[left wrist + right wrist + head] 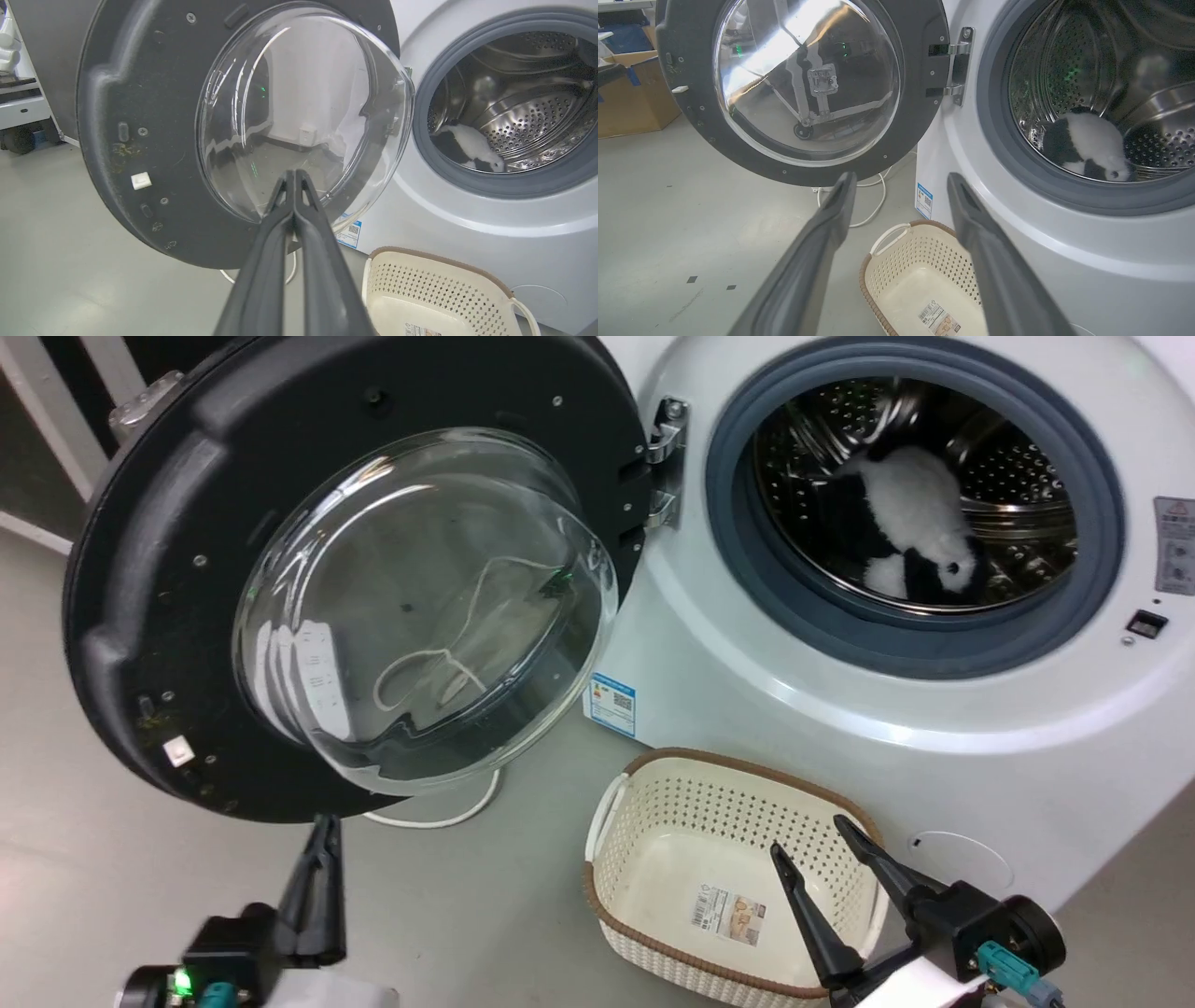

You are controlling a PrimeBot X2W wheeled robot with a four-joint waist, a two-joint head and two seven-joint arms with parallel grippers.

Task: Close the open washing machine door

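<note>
Left gripper (325,829), fingers pressed together, is held near the lower rim of the washing machine door (140,569), swung wide open. Approach is judged in hand; next, that rim must be pushed shut.

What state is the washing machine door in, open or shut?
Open: the washing machine door is swung wide on its hinge, leaving the steel drum uncovered.
</note>
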